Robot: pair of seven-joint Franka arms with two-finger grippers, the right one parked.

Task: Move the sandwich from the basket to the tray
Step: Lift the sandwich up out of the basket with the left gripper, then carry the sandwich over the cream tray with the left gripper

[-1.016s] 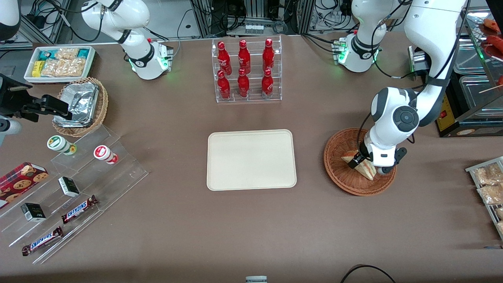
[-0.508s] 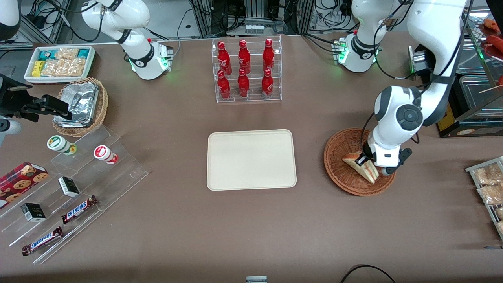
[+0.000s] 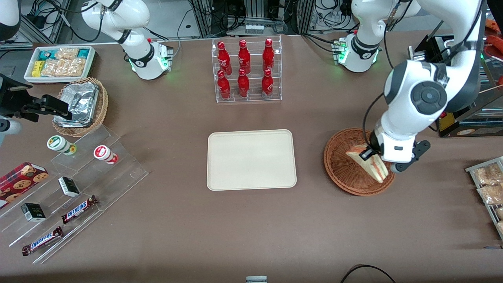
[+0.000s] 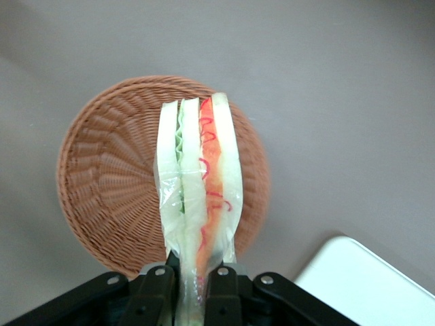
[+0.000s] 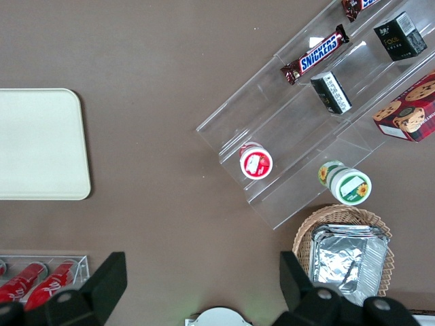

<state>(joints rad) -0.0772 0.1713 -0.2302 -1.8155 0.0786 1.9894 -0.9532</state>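
Note:
My left gripper [image 3: 372, 155] is shut on the sandwich [image 3: 367, 163], a white bread wedge in clear wrap with orange-red and green filling. It holds the wedge lifted above the reddish-brown wicker basket [image 3: 342, 165]. In the left wrist view the sandwich [image 4: 197, 183] stands edge-on between my fingers [image 4: 153, 288], over the basket [image 4: 102, 183]. The cream-beige tray [image 3: 251, 159] lies on the table beside the basket, toward the parked arm's end; its corner [image 4: 367, 278] shows in the wrist view too.
A clear rack of red bottles [image 3: 245, 70] stands farther from the camera than the tray. A rack of bagged snacks [image 3: 489, 188] lies toward the working arm's end. A foil-lined wicker basket [image 3: 80, 106], a white snack bin [image 3: 59, 63] and clear steps with candy [image 3: 74, 188] lie toward the parked arm's end.
My left gripper has risen out of the basket with the sandwich in it. The sandwich has left the basket floor and now hangs above it.

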